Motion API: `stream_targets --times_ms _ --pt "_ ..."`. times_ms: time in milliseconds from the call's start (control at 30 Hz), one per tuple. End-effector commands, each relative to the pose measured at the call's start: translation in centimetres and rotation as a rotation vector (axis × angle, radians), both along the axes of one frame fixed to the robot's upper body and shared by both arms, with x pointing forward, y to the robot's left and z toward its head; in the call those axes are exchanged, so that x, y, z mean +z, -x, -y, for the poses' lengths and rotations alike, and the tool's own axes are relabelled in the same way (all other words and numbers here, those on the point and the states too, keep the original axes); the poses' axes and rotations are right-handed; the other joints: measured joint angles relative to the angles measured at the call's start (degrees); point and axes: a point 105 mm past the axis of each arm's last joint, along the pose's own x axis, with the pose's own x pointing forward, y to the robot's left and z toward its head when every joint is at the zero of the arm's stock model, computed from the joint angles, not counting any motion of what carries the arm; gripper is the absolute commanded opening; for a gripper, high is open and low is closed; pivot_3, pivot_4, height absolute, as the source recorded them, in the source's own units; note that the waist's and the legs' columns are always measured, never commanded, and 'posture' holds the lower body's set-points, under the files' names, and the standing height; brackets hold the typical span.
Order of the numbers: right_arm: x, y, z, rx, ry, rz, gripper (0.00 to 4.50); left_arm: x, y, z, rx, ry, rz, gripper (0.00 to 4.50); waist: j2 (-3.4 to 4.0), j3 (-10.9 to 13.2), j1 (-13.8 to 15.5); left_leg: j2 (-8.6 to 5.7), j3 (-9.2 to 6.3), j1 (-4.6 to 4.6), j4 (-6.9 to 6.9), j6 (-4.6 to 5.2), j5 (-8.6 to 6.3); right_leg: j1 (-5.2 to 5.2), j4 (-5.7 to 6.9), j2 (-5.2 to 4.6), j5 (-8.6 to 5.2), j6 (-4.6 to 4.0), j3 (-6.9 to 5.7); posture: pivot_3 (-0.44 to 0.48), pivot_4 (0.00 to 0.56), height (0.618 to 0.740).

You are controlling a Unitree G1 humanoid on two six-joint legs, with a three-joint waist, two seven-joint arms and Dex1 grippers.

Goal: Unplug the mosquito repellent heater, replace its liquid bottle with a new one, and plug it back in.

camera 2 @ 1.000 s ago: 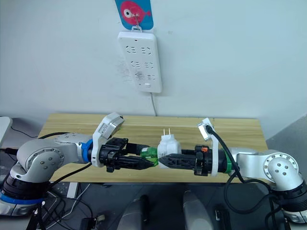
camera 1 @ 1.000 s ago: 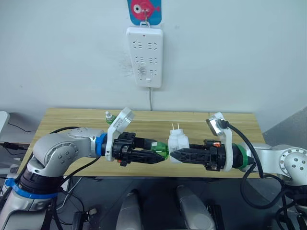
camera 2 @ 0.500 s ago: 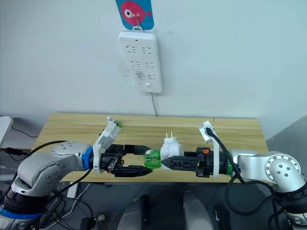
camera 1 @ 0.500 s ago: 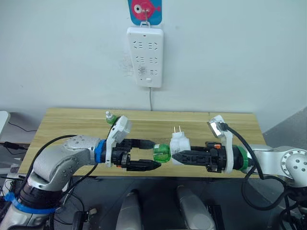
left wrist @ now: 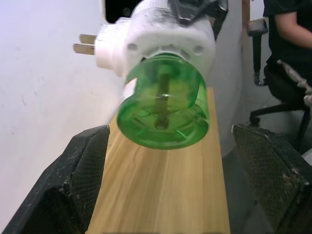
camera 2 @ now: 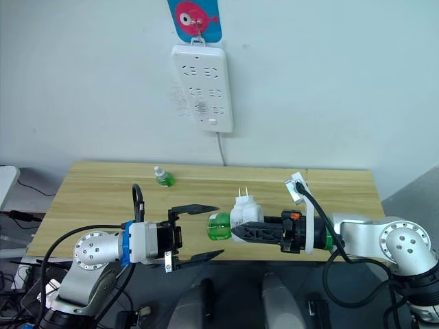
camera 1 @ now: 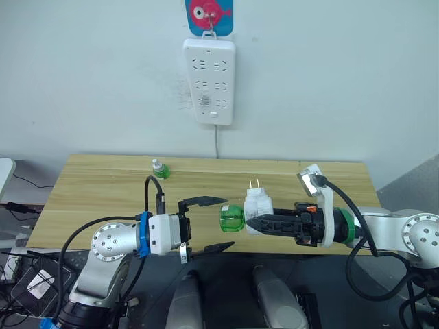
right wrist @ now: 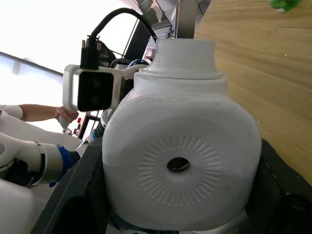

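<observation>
The right gripper (camera 1: 252, 222) has its jaws closed on the mosquito repellent heater (camera 1: 258, 205), pinching the white body from both sides above the near edge of the table (camera 1: 89, 192). The heater lies sideways in that grip: its two metal prongs (camera 1: 252, 184) point up toward the wall, and the green liquid bottle (camera 1: 232, 218) screwed into it sticks out past the jaw tips toward the robot's left. In the right wrist view the heater's rounded face with its round vent hole (right wrist: 178, 164) sits squarely between the two jaws.

The left gripper (camera 1: 206, 225) faces the bottle with its jaws spread wide and holding nothing. One jaw lies above the level of the bottle and the other below it; the bottle's end is just between the jaw tips, not touched by either. The left wrist view shows the bottle's green base (left wrist: 163, 109) centred in the gap, with clear space on both sides.

A second small green bottle (camera 1: 160, 168) stands upright on the table, well beyond the left jaws toward the wall. A white power strip (camera 1: 209, 81) hangs on the wall above the table, well apart from both grippers.
</observation>
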Motion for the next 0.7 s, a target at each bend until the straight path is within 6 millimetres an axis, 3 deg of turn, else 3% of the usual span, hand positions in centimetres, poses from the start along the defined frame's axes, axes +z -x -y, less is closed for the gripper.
stream_targets --times_ms 33,133,300,533,600,700 --pt "1.0 0.4 -0.2 0.021 -0.034 0.026 3.05 0.6 0.2 0.6 -0.018 0.028 0.042 4.27 0.0 0.0 0.0 0.0 0.0 0.0 0.0 0.0 0.0 0.0 0.0 0.0 0.0 0.01 0.0 -0.199 0.278 0.735" --pt "1.0 0.4 -0.2 0.022 -0.033 0.025 3.05 1.0 0.0 0.9 -0.016 0.05 0.064 3.66 0.0 0.0 0.0 0.0 0.0 0.0 0.01 0.0 0.0 0.0 0.0 0.01 0.01 0.02 -0.01 -0.198 0.279 0.735" --pt "1.0 0.4 -0.3 0.024 -0.034 0.026 3.05 1.0 0.3 1.3 -0.036 0.052 0.074 2.2 0.0 0.0 0.0 0.01 -0.02 0.0 0.0 0.0 0.0 0.0 0.01 0.02 0.01 0.02 -0.02 -0.193 0.278 0.735" --pt "1.0 0.5 -0.3 0.03 -0.029 0.026 3.05 1.2 0.5 1.6 -0.059 0.046 0.043 2.2 0.0 0.0 0.0 0.01 -0.02 0.0 0.0 0.0 0.0 0.0 0.01 0.02 0.01 0.02 -0.02 -0.193 0.28 0.735" --pt "0.9 0.4 -0.2 0.029 -0.02 0.027 3.05 0.8 0.4 1.2 -0.073 -0.008 -0.129 2.2 0.0 0.0 -0.1 0.01 -0.03 0.0 0.0 0.0 0.0 0.0 0.03 0.03 0.01 0.02 -0.03 -0.191 0.282 0.735" --pt "0.8 0.4 0.1 0.033 -0.005 0.027 3.05 0.4 -0.9 -0.3 -0.021 -0.041 -0.625 2.2 0.01 0.0 -0.1 0.03 -0.14 0.01 0.0 0.0 0.0 -0.01 0.09 0.06 0.0 0.02 -0.08 -0.175 0.283 0.735"
